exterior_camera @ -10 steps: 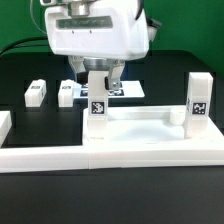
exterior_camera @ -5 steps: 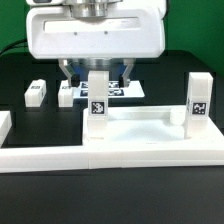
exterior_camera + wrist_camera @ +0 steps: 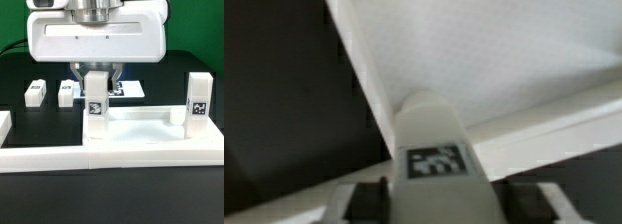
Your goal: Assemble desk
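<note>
- The tabletop (image 3: 140, 128) lies rim-up, with the border rail (image 3: 60, 158) along its near edge. A sideways push passed down through the held leg block (image 3: 97, 104) could skid or twist it.
- That leg block stands upright at the tabletop's corner on the exterior view's left. If it is tilted or only partly seated, it may jam, or topple on release. How deep it sits is hidden.
- The fitted leg block (image 3: 198, 100) on the tabletop's opposite corner could work loose if the tabletop jolts.
- A loose leg block (image 3: 36, 93) and its neighbour (image 3: 67, 93) lie well off the tabletop, and look safe there.
- The gripper (image 3: 97, 82) hangs straight down over the tabletop's corner, its fingers (image 3: 363, 203) clamped on either side of the held leg block.
</note>
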`<state>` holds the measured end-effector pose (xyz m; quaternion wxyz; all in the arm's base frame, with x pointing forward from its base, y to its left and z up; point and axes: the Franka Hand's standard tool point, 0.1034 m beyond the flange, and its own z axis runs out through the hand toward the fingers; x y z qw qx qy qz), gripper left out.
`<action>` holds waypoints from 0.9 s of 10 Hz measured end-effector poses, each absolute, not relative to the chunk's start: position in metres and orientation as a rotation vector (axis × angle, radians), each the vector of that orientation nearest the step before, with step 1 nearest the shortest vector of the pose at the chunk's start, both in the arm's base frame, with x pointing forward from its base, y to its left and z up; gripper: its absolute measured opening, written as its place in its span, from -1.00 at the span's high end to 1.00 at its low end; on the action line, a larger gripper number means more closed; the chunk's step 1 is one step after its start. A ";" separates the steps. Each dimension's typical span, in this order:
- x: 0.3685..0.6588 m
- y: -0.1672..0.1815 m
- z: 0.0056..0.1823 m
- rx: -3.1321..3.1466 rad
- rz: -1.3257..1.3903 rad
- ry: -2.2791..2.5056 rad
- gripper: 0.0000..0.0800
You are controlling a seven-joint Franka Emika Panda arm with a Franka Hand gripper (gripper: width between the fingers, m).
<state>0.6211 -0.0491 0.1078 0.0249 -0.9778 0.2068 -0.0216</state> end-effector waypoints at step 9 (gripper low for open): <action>0.630 -0.035 0.105 -2.015 -0.021 2.268 0.28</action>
